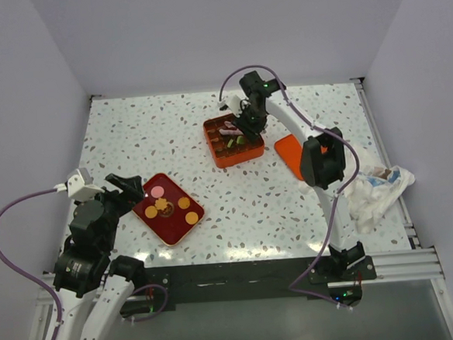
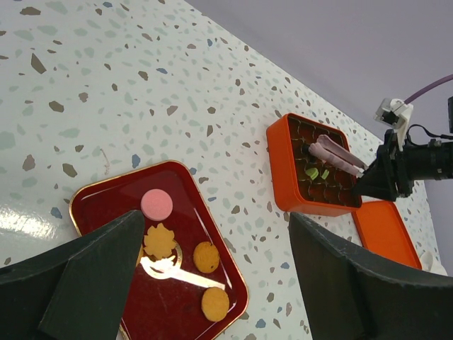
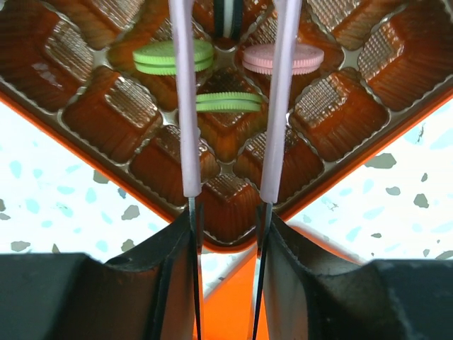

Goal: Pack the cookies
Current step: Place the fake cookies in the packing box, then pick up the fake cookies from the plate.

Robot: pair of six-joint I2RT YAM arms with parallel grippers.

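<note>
Top view: nearest the lens, my left gripper (image 1: 128,191) hovers wide and empty just beside the red tray (image 1: 169,231), poised to reach the loose cookies (image 1: 158,191), while my right gripper (image 1: 247,126) stoops over the orange box (image 1: 230,160), whose lid (image 1: 289,154) lies aside to keep it open. Left wrist view: my fingers (image 2: 92,276) flank that tray, framing the next pick. Right wrist view: my jaws clasp lilac tongs (image 3: 185,106), prongs parted and empty over cells (image 3: 106,113) holding green and pink packed cookies (image 3: 173,57), a spacing suited to release.

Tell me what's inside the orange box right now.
Brown moulded cups, mostly empty. Two green cookies and one pink cookie sit in them. The pink tongs in the right claw cover strips of the middle cups.
</note>
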